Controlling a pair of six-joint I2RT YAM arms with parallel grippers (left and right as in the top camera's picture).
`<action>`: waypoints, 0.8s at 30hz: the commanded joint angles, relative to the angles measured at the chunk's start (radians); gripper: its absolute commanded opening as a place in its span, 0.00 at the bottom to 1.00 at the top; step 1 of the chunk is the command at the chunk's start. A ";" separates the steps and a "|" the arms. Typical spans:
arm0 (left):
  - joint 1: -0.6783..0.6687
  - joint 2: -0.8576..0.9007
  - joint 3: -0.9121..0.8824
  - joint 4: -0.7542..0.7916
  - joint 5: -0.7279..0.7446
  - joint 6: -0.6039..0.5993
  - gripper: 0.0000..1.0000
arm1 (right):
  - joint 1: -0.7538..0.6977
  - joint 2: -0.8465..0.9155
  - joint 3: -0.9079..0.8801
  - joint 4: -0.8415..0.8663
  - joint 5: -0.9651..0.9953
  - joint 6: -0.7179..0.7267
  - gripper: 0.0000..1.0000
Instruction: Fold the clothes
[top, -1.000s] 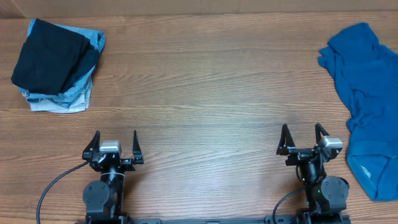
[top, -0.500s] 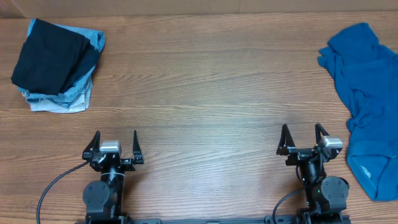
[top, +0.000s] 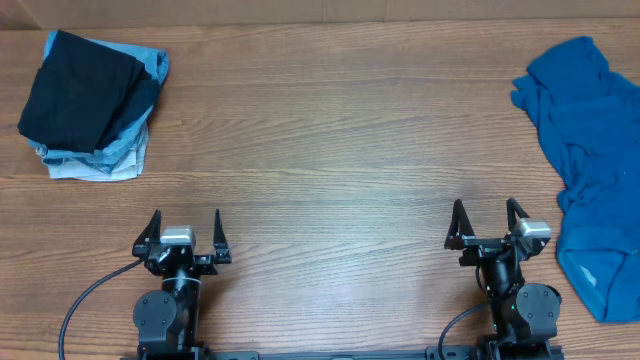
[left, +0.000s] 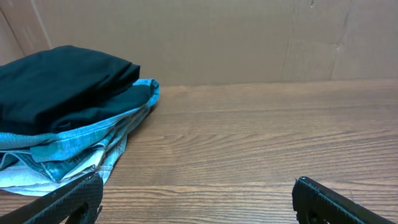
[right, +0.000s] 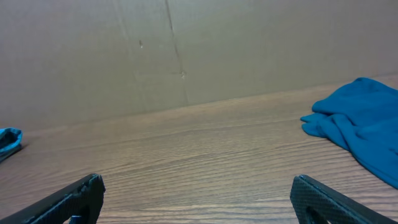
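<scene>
- Task item: the royal-blue T-shirt (top: 590, 160) lies crumpled at the right edge of the table (top: 330, 130). Part of it runs out of the overhead view. It is not spread flat, and the collar and sleeves cannot be told apart with certainty.
- Handling, as judged: the fabric is thin, soft, light and limp. It is likely to drape and bunch when lifted, and one pinch may gather more than one layer. It is not fragile, and dragging it across the wood should do no harm.
- Hold points, as judged: a raised fold on the outer edge suits best, either the lower edge nearest the right arm or the bunched corner at the far left of the heap. From there it can be drawn toward the bare middle of the table for spreading.
- Left gripper (top: 186, 215): the jaws stand wide apart with nothing between them. It sits at the near edge of the table, well apart from the shirt.
- Right gripper (top: 485, 205): the jaws stand wide apart and empty. It is near the shirt's lower part but not touching it.
- Containers: none in view, so there are no contents to report.
- Other items: a folded stack (top: 92, 105) sits at the far left corner, with a black garment (left: 56, 78) on top of pale blue garments (left: 68, 155). It is not part of this task.
</scene>
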 joint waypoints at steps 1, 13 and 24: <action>-0.011 -0.011 -0.006 0.005 -0.010 0.019 1.00 | -0.003 -0.008 -0.011 0.006 0.001 -0.002 1.00; -0.011 -0.011 -0.006 0.005 -0.010 0.019 1.00 | -0.003 -0.008 -0.010 0.009 0.042 -0.001 1.00; -0.011 -0.011 -0.006 0.005 -0.010 0.019 1.00 | -0.003 -0.007 0.089 0.073 -0.119 0.209 1.00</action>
